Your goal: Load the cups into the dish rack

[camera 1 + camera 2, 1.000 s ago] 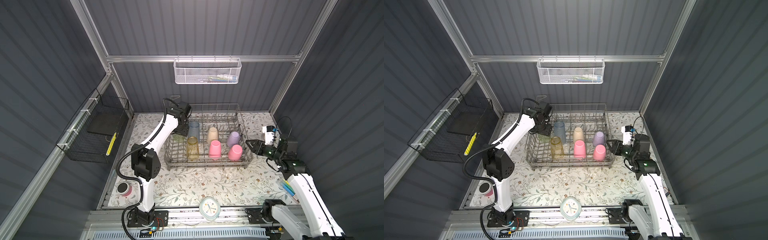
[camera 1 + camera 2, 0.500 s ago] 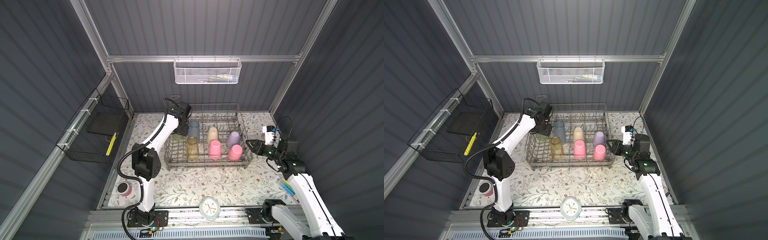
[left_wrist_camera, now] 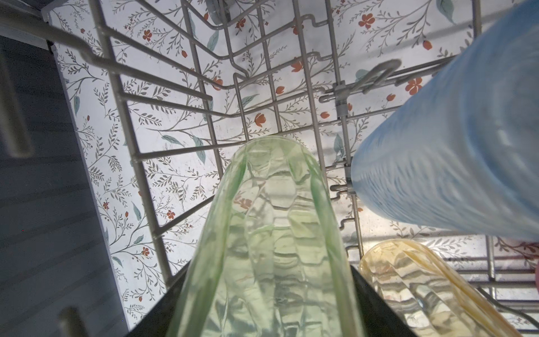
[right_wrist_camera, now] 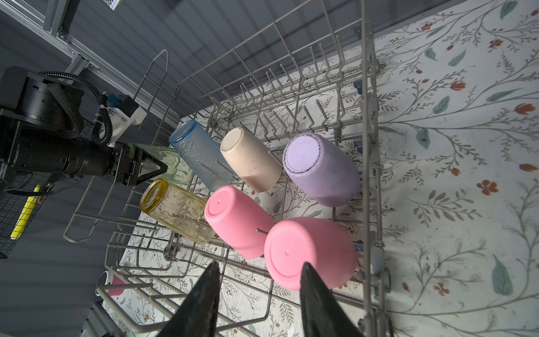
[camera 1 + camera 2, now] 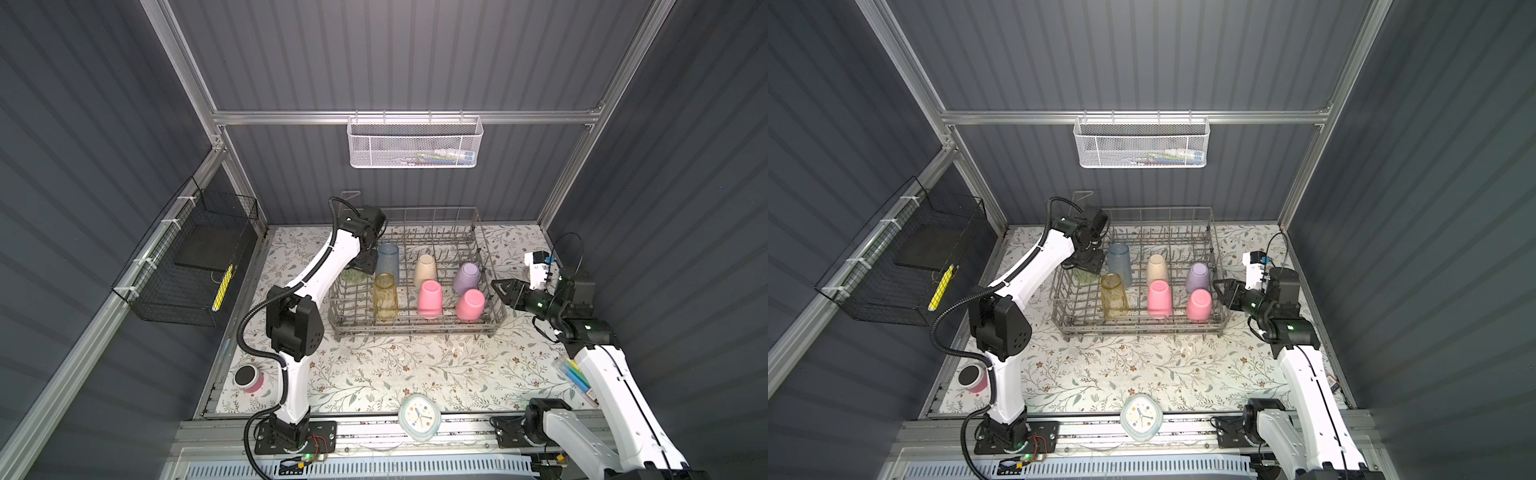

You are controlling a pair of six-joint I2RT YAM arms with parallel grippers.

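The grey wire dish rack [image 5: 415, 328] stands at the middle back of the table. Six cups rest on its tines: blue [image 5: 387, 257], yellow [image 5: 384, 295], beige [image 5: 424, 270], lavender [image 5: 466, 277] and two pink [image 5: 429, 298] [image 5: 469, 305]. My left gripper [image 5: 363, 266] [image 3: 267, 274] is inside the rack's left side, shut on a translucent green cup [image 3: 268, 248] [image 4: 172, 163] beside the blue cup [image 3: 452, 146]. Whether the green cup touches the wires I cannot tell. My right gripper [image 5: 500, 286] [image 4: 260, 264] hangs open and empty at the rack's right edge, near a pink cup [image 4: 309, 251].
A short pink cylinder with a black top [image 5: 248, 378] sits at the front left. At the front edge lies a clock [image 5: 417, 417]. A black wire basket [image 5: 187, 266] hangs on the left wall, a white mesh basket [image 5: 415, 143] on the back wall. Coloured pens [image 5: 575, 372] lie beside the right arm.
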